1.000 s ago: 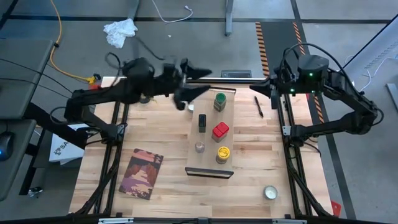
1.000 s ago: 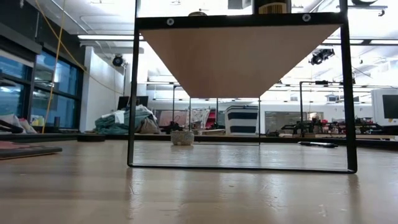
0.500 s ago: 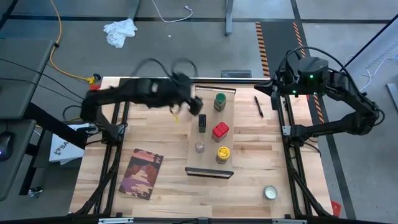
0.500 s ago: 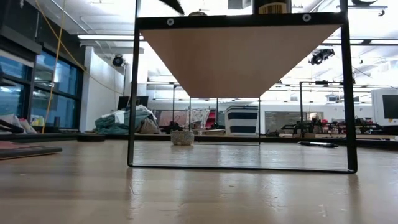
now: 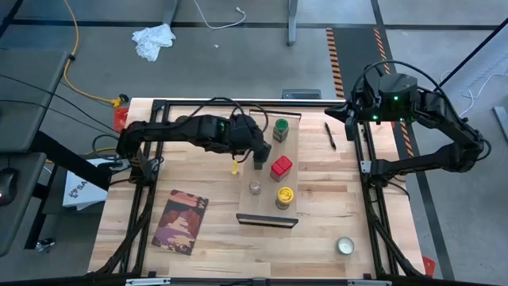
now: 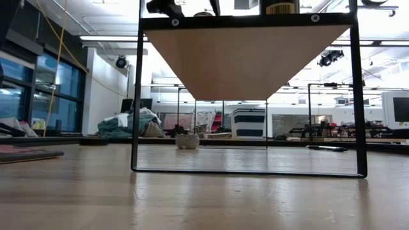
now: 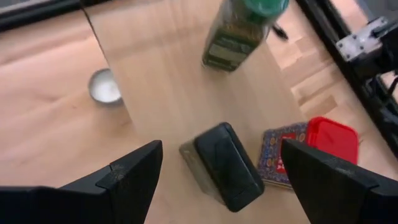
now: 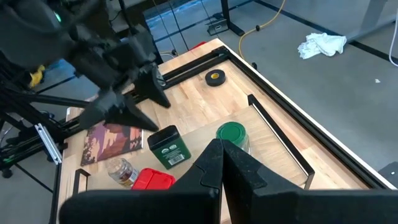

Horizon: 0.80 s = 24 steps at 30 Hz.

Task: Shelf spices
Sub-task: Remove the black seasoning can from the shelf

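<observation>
Left pincer [image 7: 217, 171] now down from the far edge, wide apart but still short of the black square tin [image 7: 225, 165], not gripping.

This is a robotics lab or workshop. The wooden desk [image 5: 214, 238] stands on bare grey concrete [image 5: 238, 63], a yellow cable [image 5: 70, 56] trailing across it, striped hazard tape [image 5: 333, 56] alongside. Level across the desk, the room opens wide: ceiling strip lights [image 6: 108, 38], tall windows [image 6: 38, 83], more benches with equipment [image 6: 319, 131] at the back.
</observation>
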Motion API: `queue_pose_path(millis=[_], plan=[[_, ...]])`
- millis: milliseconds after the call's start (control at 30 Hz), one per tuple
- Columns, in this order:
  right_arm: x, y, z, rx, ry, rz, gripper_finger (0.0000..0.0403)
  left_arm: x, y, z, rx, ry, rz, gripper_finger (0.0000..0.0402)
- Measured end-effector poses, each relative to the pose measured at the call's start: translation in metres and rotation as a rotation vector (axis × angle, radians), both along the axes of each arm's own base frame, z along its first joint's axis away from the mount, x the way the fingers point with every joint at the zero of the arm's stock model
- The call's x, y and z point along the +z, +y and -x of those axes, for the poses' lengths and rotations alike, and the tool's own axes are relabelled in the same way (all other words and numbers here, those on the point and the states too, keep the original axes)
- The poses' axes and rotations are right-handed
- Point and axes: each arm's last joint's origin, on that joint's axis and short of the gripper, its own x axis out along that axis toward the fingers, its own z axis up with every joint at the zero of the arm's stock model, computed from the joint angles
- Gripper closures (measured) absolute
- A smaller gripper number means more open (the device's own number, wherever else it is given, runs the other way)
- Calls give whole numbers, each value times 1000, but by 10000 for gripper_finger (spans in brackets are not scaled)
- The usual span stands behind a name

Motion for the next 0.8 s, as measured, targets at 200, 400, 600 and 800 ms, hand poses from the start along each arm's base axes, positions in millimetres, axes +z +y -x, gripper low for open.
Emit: queue_pose_path(millis=[200,400,600,800], plan=[[0,0,0,4,2,7,402,-9,-4,-10,5,-13,25,78],[-1,0,0,5,13,4,402,-11,-2,-7,70,13,13,78],[-1,0,0,10,15,12,402,-20,-4,-7,95,19,52,78],[-1,0,0,14,17,19,402,-27,-5,-10,116,4,56,78]])
